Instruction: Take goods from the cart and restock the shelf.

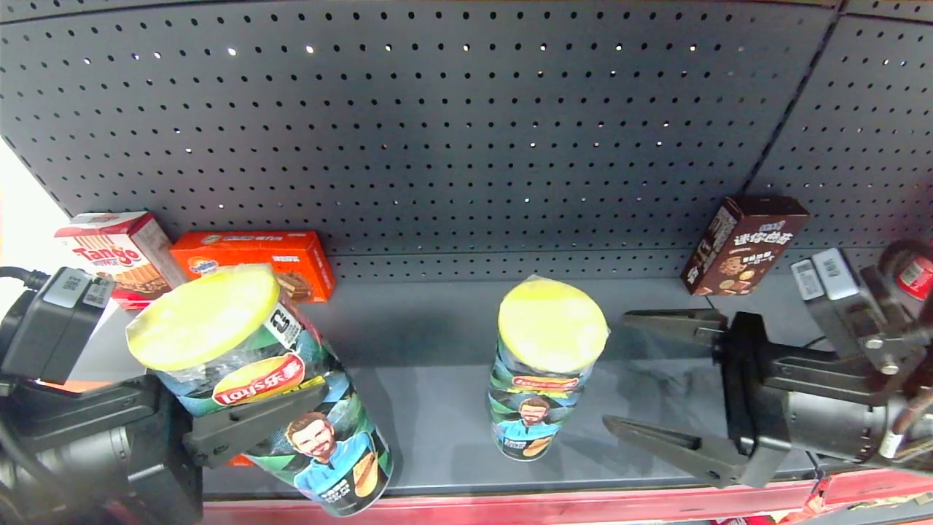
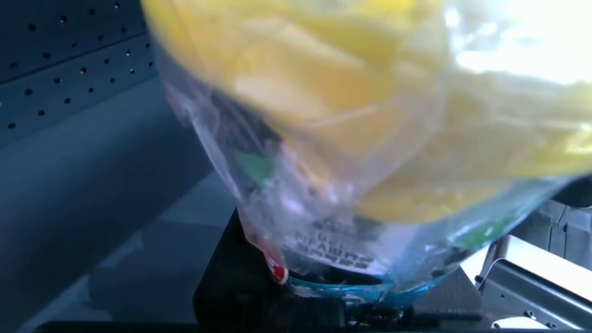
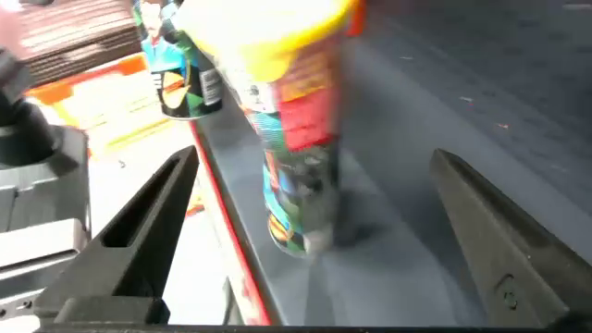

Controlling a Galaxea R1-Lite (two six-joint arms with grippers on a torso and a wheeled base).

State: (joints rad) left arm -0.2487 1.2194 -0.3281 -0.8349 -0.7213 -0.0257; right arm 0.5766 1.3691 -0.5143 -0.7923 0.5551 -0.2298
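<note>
A chip can [image 1: 262, 379] with a yellow lid, wrapped in clear film, leans tilted over the front edge at the left end of the shelf [image 1: 430, 321]. My left gripper [image 1: 277, 415] is shut on its body; one dark finger [image 1: 251, 421] crosses the front, the other is hidden behind. The left wrist view looks along this can [image 2: 370, 120] from close up. A second, like can [image 1: 543, 372] stands upright mid-shelf. My right gripper [image 1: 619, 370] is open just to its right, not touching. In the right wrist view the standing can [image 3: 296, 139] lies just beyond the right gripper [image 3: 314, 159], with the held can [image 3: 176, 55] farther off.
At the back left lie a red-and-white wafer box [image 1: 120, 251] and an orange box [image 1: 255, 259]. A brown cookie box [image 1: 743, 244] leans at the back right. A pegboard wall [image 1: 437, 146] closes the rear; a red strip [image 1: 510, 507] marks the front edge.
</note>
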